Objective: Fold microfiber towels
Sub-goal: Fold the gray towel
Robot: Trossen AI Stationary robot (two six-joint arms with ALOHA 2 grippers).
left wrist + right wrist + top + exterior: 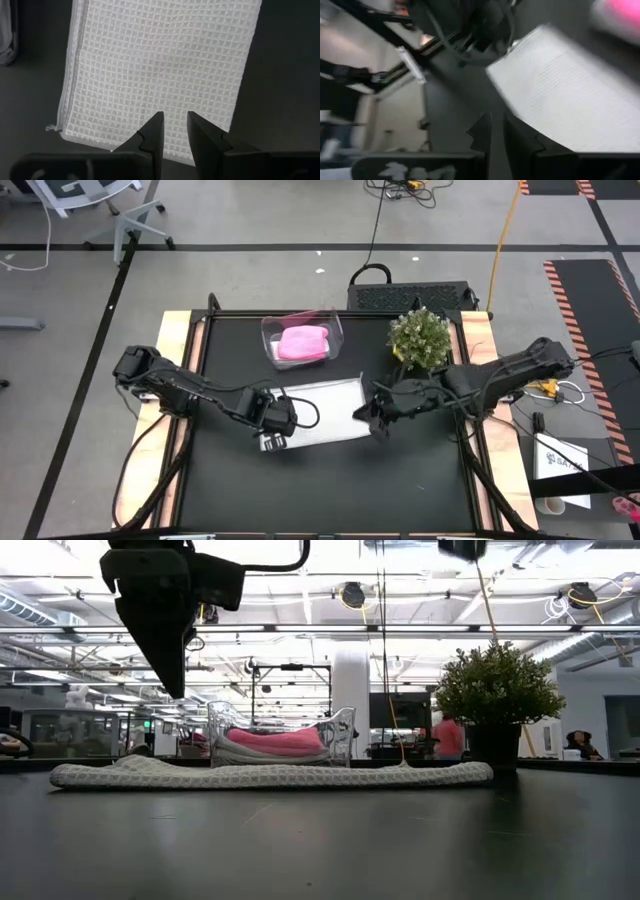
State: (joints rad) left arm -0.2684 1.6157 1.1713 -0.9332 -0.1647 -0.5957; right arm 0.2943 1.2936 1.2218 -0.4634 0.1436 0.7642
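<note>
Overhead, from left to right. The left gripper (274,442) hung at the near left corner of the white towel (322,412), which lay flat on the black table (330,490). In its wrist view the fingers (154,132) stood a narrow gap apart above the towel's edge, holding nothing. Behind the towel stood a clear bin (301,339) with the pink towel (303,343) folded inside, on top of a pale one as seen from table level (262,752). The right gripper (372,420) sat at the towel's right edge; its fingers (482,131) were nearly together, with only a thin slit between them, and gripped nothing. A potted plant (419,338) stood just behind the right arm, near the table's far right corner.
</note>
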